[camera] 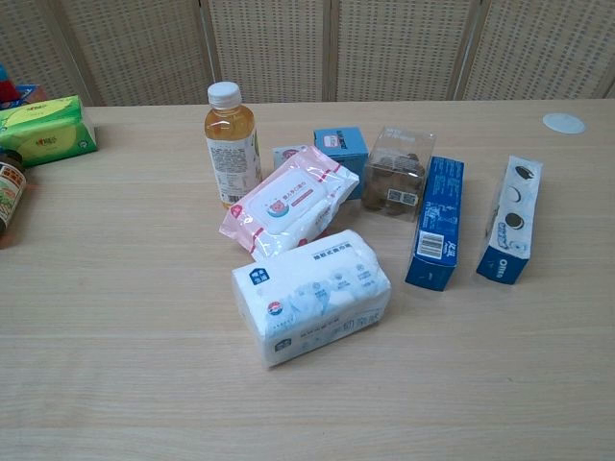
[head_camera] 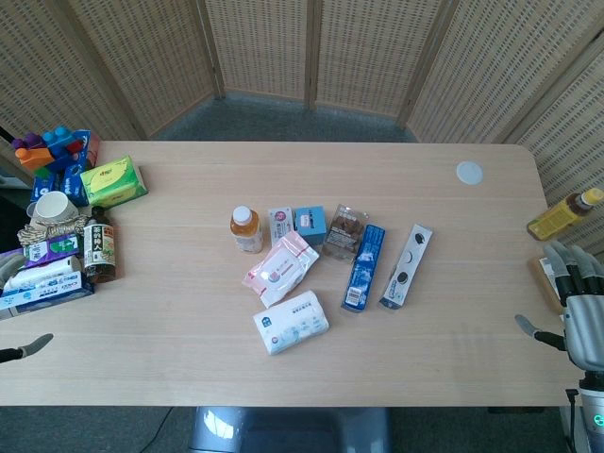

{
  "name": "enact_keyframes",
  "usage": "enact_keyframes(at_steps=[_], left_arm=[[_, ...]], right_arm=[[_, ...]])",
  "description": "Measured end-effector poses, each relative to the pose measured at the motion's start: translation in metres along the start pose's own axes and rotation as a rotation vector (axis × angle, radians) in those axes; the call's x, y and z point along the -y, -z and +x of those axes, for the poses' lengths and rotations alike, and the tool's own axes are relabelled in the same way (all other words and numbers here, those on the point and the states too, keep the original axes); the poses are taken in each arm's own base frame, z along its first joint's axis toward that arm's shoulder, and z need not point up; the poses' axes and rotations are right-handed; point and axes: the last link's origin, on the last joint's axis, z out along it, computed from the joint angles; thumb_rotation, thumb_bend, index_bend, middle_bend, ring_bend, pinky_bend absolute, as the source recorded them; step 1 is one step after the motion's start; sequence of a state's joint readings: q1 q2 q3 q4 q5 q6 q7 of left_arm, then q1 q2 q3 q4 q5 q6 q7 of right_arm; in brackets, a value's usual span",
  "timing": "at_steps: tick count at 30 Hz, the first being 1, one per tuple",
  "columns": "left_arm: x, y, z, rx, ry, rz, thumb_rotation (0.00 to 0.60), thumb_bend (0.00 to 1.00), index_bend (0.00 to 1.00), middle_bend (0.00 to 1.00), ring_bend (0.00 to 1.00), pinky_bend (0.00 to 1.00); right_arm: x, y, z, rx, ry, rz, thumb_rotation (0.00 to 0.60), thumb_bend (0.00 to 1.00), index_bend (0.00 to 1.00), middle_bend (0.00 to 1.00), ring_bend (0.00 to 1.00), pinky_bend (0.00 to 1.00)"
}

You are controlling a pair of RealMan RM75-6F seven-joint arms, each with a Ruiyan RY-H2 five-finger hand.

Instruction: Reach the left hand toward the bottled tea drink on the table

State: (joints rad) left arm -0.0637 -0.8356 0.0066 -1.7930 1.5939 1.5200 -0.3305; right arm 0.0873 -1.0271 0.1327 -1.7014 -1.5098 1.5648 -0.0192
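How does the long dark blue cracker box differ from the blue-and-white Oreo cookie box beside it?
The long dark blue cracker box is solid blue; the blue-and-white Oreo cookie box is mostly white with cookie pictures. The cracker box lies nearer the clear cookie tub; the Oreo box lies further right. Both are long, narrow and lying flat.

On the tabletop (camera: 115, 384), the tea bottle (camera: 232, 144) stands left of the wipes (camera: 288, 200), tissue pack (camera: 312, 296) in front, boxes (camera: 437, 223) right.

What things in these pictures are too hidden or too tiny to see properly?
- Left robot hand: head view shows only a tip at the left edge; the chest view misses it, so open or shut is unclear.
- Bottled tea drink: label print too small in both views.
- Dark bottle: cut off by the chest view's left edge.
- Right robot hand: partly cut by the head view's right edge.
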Motion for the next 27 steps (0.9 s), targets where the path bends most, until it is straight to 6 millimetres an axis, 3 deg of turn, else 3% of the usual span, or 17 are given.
enact_keyframes(at_steps=[9,15,22,27], left_arm=[[-0.002,-0.004,-0.013,0.028,0.050,-0.014,0.600,0.00,0.00,0.00,0.00,0.00],[0.000,-0.019,-0.043,0.041,0.227,-0.048,0.600,0.00,0.00,0.00,0.00,0.00],[-0.006,-0.066,-0.100,0.014,0.342,-0.070,0.600,0.00,0.00,0.00,0.00,0.00],[-0.017,-0.105,-0.118,0.050,0.388,-0.039,0.600,0.00,0.00,0.00,0.00,0.00]], right_arm=[[-0.003,0.001,0.004,-0.003,-0.025,0.000,0.600,0.00,0.00,0.00,0.00,0.00],[-0.003,0.002,0.006,-0.002,-0.040,0.000,0.600,0.00,0.00,0.00,0.00,0.00],[-0.002,0.003,0.005,0.004,-0.047,0.004,0.600,0.00,0.00,0.00,0.00,0.00],[-0.003,0.003,0.006,0.005,-0.056,0.001,0.600,0.00,0.00,0.00,0.00,0.00]])
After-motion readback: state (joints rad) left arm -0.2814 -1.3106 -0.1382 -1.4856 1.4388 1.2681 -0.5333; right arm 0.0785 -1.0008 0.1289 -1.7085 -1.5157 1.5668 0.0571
